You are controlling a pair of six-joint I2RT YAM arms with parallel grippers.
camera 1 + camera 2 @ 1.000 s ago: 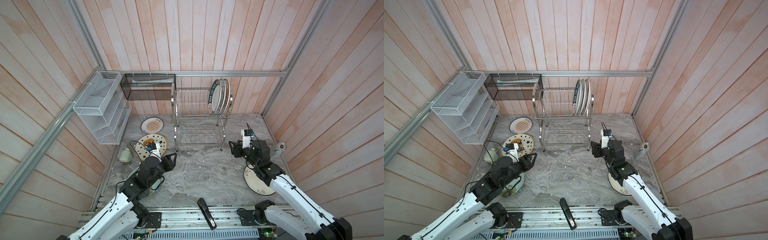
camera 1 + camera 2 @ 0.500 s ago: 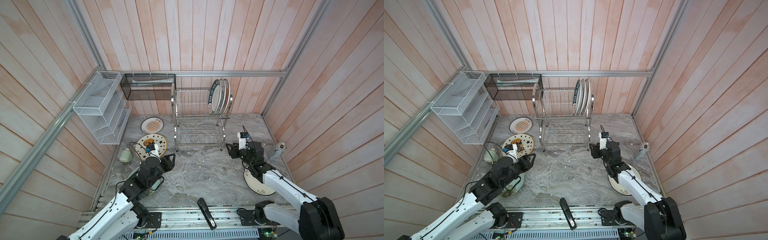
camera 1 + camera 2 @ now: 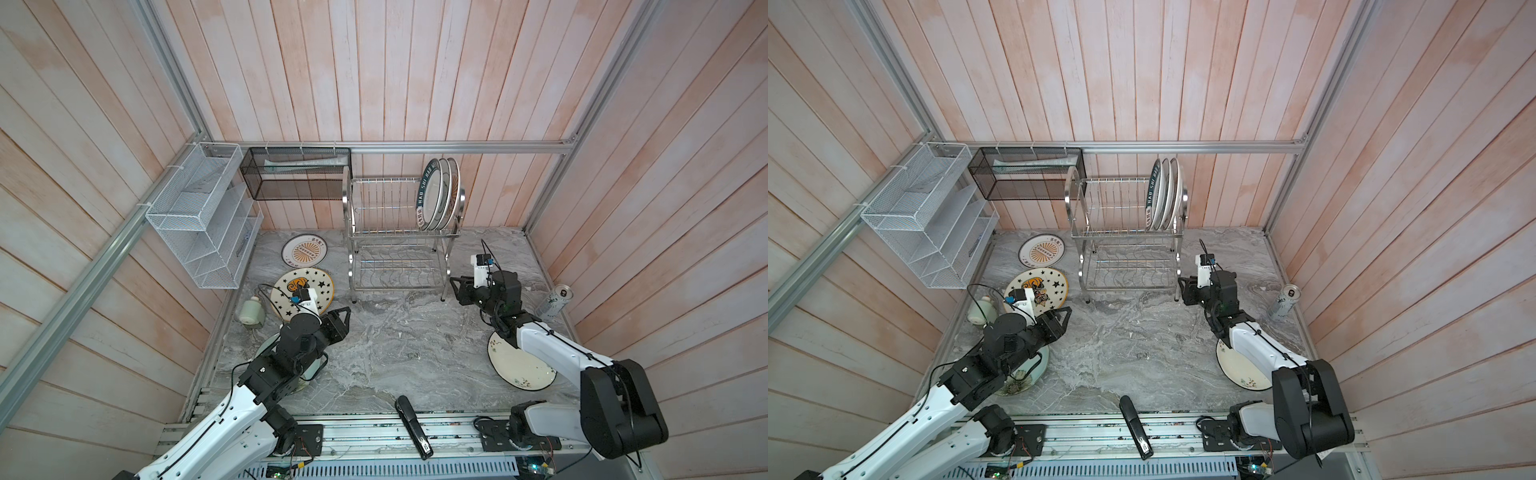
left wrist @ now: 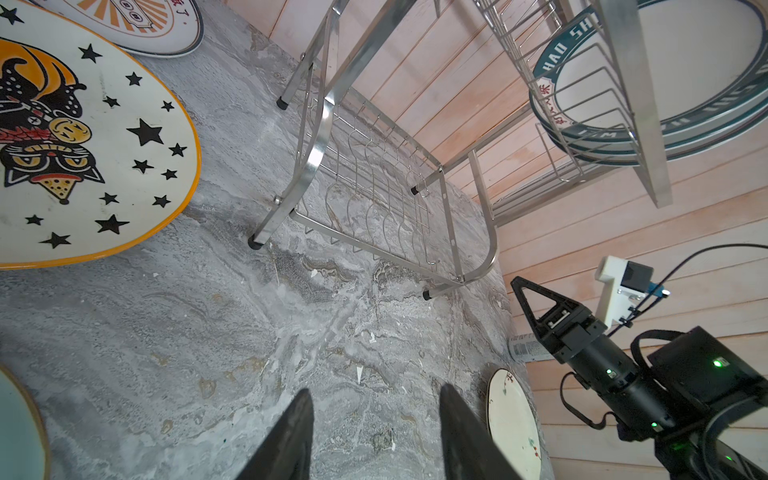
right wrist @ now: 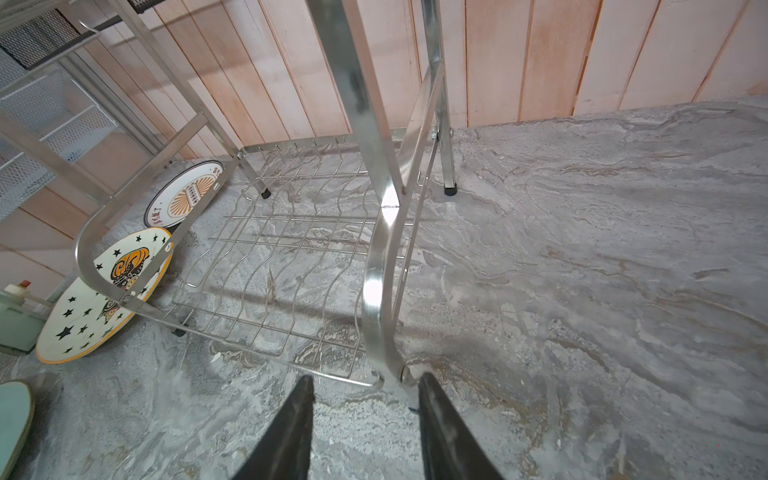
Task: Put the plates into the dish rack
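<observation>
Rack [image 3: 397, 235] at twelve o'clock holds three plates [image 3: 438, 195] upright in its top tier. Flat at ten lie the sunburst plate [image 3: 304, 250] and star plate [image 3: 322, 282]. The green plate [image 3: 1026, 376] lies at eight and the cream plate [image 3: 515, 368] at four. Spread and empty: left gripper [image 4: 374, 397] and right gripper [image 5: 365, 378], tips at the rack's near foot.

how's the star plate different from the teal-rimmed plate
The star plate lies face up on the table; the teal-rimmed plate stands on edge in the upper tier of the dish rack. The star plate has an orange rim and black stars; the teal-rimmed plate has white lettering on its rim. Both are round plates.
</observation>
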